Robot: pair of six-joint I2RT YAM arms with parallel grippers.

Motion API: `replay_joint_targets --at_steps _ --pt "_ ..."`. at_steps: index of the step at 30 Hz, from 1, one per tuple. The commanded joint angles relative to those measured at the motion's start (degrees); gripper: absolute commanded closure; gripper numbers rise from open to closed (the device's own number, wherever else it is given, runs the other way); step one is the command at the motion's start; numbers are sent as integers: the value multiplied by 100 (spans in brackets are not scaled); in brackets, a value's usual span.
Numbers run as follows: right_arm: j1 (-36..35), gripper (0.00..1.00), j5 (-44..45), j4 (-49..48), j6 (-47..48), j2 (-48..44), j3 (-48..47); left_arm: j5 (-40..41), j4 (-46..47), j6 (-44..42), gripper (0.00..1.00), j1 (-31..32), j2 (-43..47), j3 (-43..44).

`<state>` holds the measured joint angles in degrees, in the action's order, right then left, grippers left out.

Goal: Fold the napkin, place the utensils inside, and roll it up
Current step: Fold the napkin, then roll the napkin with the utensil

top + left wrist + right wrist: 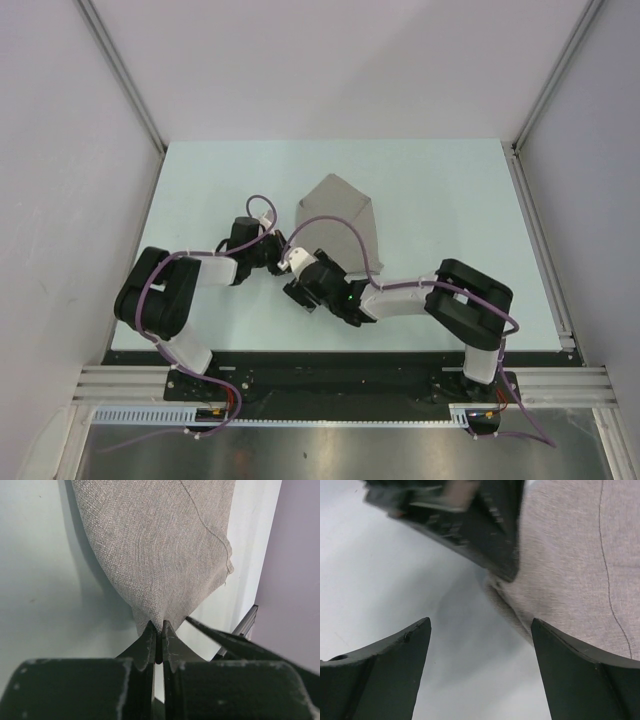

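The left gripper [157,628] is clamped on the near corner of the napkin [338,222], which lies on the table [450,200], apparently ready to draw a fold. The right gripper [480,623] hovers beside that corner, spread wide and holding nothing, leaving the pinch room.

Pale table [450,200], grey-beige napkin [340,215] on it, near the middle

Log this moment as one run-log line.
left gripper: shut on napkin corner | right gripper: open, empty, at napkin edge | napkin: corner raised off table
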<state>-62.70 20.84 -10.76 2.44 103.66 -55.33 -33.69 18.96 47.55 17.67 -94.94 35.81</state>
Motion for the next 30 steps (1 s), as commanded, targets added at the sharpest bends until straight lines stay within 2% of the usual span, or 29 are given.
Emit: replay_joint_targets --at_steps 1,8,15,24,30 --pt "-356 13 1525 -962 731 426 -206 -146 46 53 100 8 1 181" --pt "-516 14 2433 -1568 1118 1024 -417 -190 11 61 100 -53 19 180" --pt "-252 16 2574 -1113 978 1341 -707 -243 -6 79 100 -167 133 93" --pt "-111 19 2855 -1358 1241 1043 -92 -296 -50 35 100 -334 204 66" --pt "-217 23 3180 -2043 1733 1104 294 -278 -59 53 100 -387 247 66"
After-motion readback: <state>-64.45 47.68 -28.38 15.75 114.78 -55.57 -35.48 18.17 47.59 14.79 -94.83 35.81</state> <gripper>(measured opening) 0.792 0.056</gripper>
